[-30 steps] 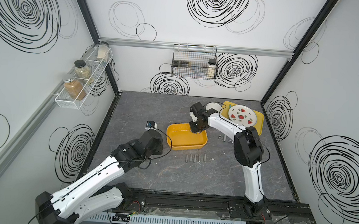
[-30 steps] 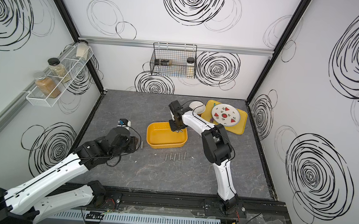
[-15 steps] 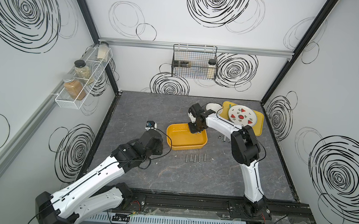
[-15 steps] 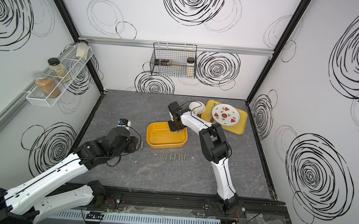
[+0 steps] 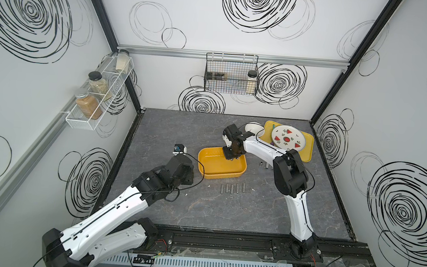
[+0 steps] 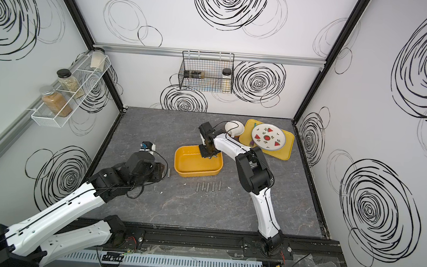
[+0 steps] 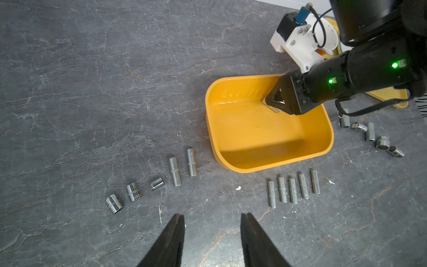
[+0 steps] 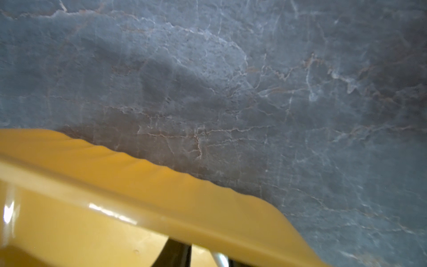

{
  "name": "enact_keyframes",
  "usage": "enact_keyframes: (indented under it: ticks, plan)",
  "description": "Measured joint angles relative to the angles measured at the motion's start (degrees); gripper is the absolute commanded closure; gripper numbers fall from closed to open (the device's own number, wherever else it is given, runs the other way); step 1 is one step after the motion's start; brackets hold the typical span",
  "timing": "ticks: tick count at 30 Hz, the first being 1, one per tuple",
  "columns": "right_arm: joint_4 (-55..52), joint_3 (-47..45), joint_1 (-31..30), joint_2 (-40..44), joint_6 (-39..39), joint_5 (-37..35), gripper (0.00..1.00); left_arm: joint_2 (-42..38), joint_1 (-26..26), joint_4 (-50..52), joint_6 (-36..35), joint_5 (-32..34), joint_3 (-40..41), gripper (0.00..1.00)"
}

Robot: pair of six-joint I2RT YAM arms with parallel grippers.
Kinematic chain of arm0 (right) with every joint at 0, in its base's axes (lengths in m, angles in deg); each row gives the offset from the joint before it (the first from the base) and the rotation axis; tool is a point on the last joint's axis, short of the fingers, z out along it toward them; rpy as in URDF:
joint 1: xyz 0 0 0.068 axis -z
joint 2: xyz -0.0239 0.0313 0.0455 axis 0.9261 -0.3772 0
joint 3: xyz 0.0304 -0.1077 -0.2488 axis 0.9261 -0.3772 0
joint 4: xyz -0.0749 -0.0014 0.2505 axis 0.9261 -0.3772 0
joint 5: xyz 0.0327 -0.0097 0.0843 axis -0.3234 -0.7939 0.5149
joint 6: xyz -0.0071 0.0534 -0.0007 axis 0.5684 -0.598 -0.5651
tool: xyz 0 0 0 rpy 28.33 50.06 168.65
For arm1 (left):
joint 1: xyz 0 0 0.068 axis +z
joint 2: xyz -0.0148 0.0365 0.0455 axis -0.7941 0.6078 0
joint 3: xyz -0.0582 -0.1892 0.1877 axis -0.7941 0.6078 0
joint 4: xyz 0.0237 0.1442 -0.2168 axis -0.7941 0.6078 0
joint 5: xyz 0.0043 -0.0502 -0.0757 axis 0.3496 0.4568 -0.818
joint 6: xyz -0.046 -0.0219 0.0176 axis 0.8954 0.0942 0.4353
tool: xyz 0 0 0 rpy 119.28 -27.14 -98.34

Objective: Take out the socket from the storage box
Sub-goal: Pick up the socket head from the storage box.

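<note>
While the right jaws are still open by it, the socket (image 7: 276,110) shows only partly.

I see my right gripper (image 5: 232,155) dipped into the storage box (image 5: 219,175), with a row of sockets (image 5: 232,188) lying just beside it.

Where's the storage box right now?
In a top view the storage box sits mid-table, just beyond the row of five sockets. The right claw dips in near its far right corner, still part open.
</note>
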Motion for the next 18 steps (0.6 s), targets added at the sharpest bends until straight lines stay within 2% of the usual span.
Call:
enact_keyframes:
  ticks: [9,18]
  plan:
    - [-0.15,0.83,-0.96,-2.10,-0.02,-0.50,0.69,0.28,0.04,-0.02,0.00,-0.02,0.02,0.52]
    - [-0.39,1.11,-1.68,-2.08,-1.84,-0.92,0.80,0.72,0.11,-0.02,-0.15,-0.20,0.02,0.53]
